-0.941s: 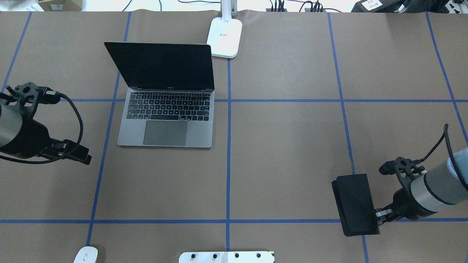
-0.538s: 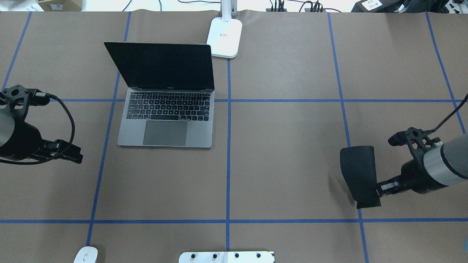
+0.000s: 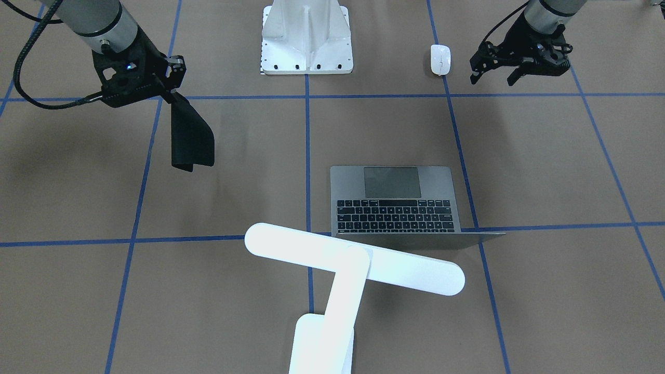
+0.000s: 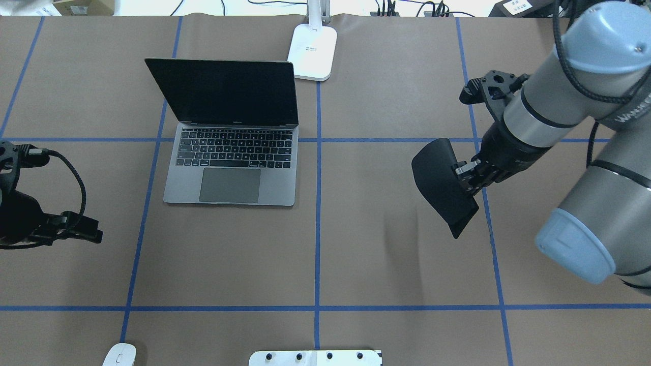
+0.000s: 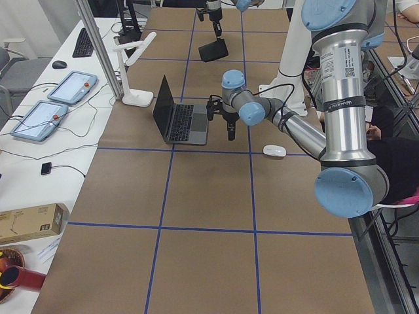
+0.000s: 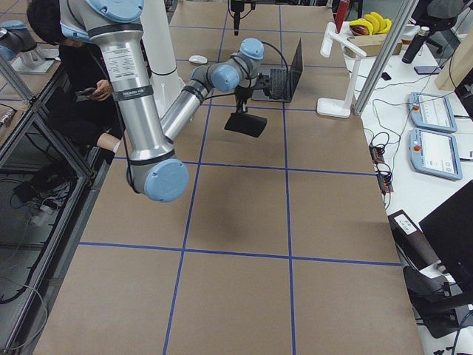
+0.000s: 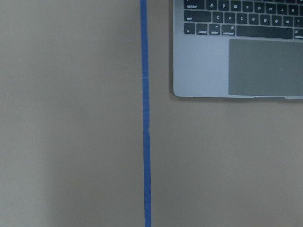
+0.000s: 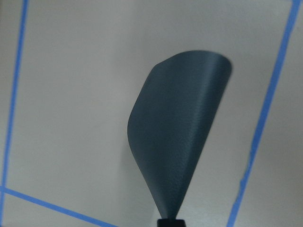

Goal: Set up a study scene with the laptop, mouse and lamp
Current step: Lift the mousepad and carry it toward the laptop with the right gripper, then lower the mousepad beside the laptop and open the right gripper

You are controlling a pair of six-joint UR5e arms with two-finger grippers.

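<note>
Brown-papered table [image 4: 396, 244], blue tape grid [image 4: 318, 254], white desk [image 6: 414, 185] with tablets [image 6: 434, 111] beyond. Right gripper [image 4: 467, 175] clamped on dangling black mat [image 4: 437, 178]; left gripper [image 3: 492, 79] spread, empty.

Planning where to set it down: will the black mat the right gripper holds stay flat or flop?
Probably floppy: the black mat, pinched at one edge by the right gripper, curls and droops. Likely light, since that small pinch carries it.

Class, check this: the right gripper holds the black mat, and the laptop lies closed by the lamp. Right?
No. The laptop is open, its screen raised, as the overhead exterior view shows; the right gripper does hold the black mat.
</note>
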